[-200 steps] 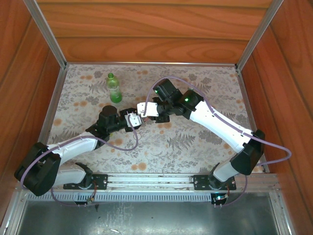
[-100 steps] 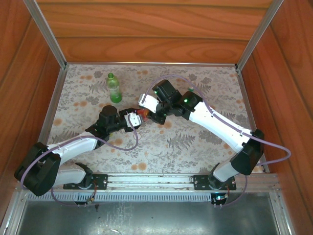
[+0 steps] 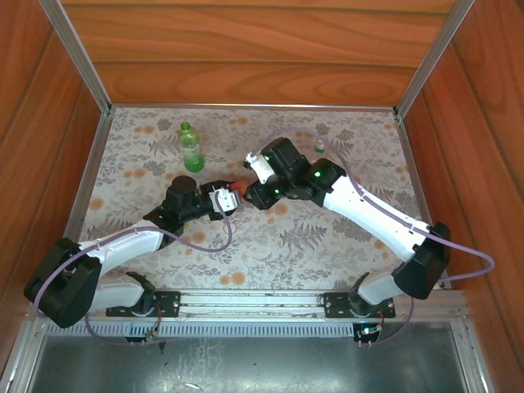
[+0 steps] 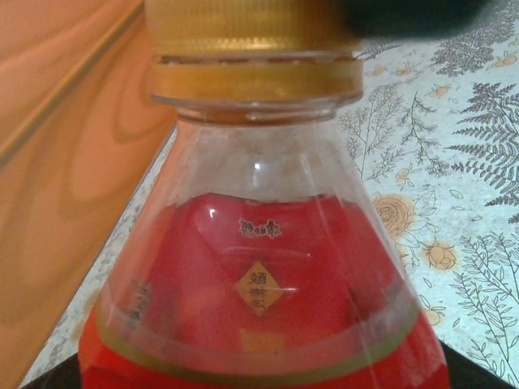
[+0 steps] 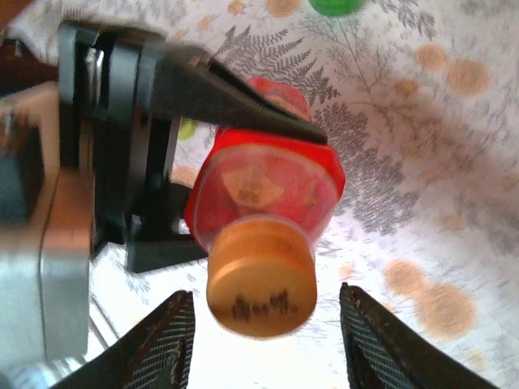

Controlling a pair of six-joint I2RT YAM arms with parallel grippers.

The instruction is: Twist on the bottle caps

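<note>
The right pincer (image 5: 266, 293) stood released, its fingers spread either side of the orange cap (image 5: 259, 279) without touching it. That cap sat on the neck of the red bottle (image 5: 268, 182), which the left pincer (image 3: 230, 197) clenched at mid-frame above the bench (image 3: 344, 246). The cap looked seated, perhaps fully screwed. The green bottle (image 3: 190, 149) at upper left seemed capped; a small bottle (image 3: 318, 148) at upper right was too small to judge. A second earlier the right pincer covered the cap; it had since let go.
</note>
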